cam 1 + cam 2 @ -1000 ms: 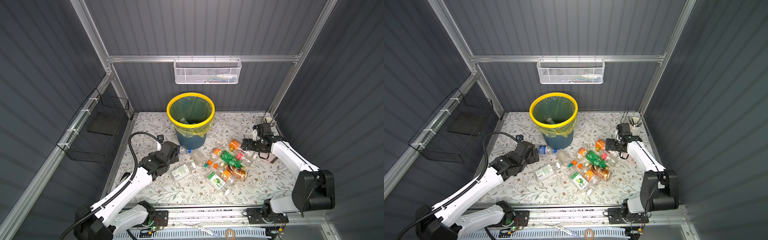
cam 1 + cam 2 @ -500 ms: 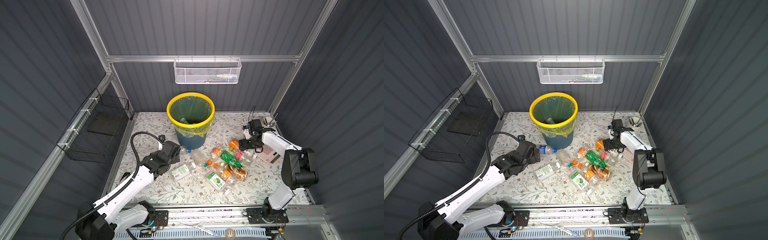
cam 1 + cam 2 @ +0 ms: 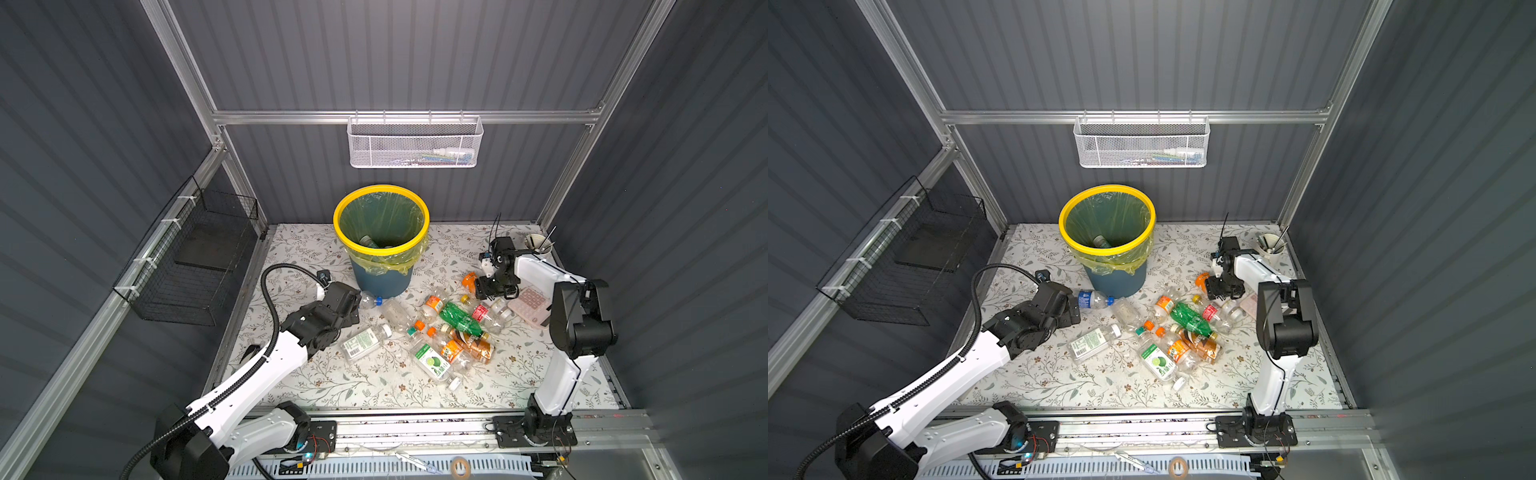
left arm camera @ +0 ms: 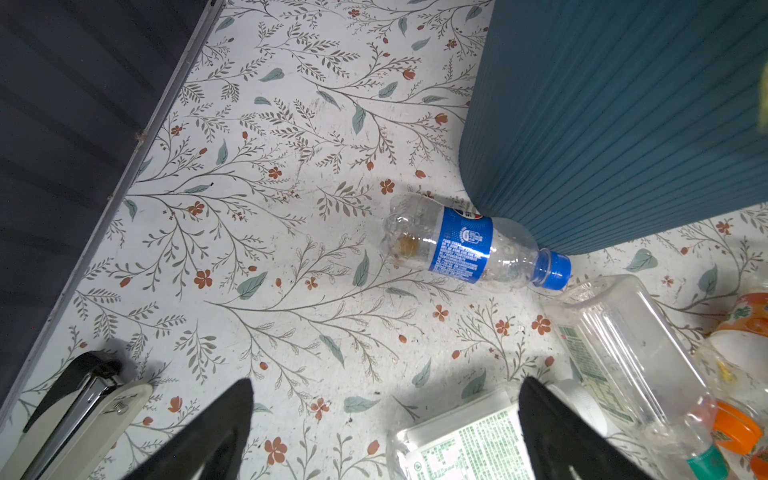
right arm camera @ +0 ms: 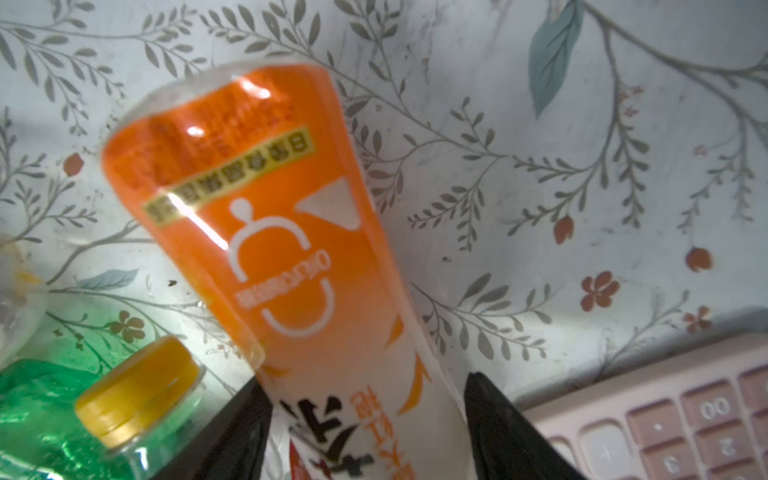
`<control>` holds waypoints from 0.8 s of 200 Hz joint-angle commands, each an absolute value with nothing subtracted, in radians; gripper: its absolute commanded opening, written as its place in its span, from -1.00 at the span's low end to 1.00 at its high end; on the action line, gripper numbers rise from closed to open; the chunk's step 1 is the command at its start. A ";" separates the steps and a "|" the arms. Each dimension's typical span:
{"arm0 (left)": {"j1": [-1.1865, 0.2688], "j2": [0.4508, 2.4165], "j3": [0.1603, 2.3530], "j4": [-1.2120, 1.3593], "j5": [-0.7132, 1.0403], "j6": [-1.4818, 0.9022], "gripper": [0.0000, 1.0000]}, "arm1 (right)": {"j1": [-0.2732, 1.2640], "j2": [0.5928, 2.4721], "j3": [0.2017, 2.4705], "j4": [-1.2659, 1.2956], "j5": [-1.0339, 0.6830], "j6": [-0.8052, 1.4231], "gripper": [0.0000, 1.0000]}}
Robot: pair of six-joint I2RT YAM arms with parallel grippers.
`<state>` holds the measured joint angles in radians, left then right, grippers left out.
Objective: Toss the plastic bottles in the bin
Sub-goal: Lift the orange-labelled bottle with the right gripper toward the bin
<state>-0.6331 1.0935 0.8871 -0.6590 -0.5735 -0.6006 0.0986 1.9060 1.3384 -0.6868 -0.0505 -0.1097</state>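
Over at right of centre in both top views, the right gripper (image 5: 363, 382) is down on the floral tabletop (image 3: 332, 374) with the orange-label bottle (image 5: 266, 216) between its fingers. The right wrist view shows a black finger close against each side of the bottle's lower end; whether they truly pinch it cannot be told. The green bottle (image 5: 37, 415) sits at that view's lower left, the pink calculator (image 5: 665, 415) at lower right.

At left of centre, the left gripper (image 4: 386, 382) hangs low with its jaws spread wide. Ahead of it, the blue-label bottle (image 4: 461, 245) lies on its side, touching the foot of the bin (image 3: 380, 282).

The bin stands upright at the back, middle of the frame, and one bottle (image 3: 368, 241) lies inside it. The other bottles lie scattered in front of it, among them the white-capped bottle (image 3: 363, 341).
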 commanded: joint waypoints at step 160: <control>-0.627 1.069 0.771 -0.655 -0.550 -0.619 0.99 | -0.160 1.536 1.218 -0.358 -0.638 0.392 0.00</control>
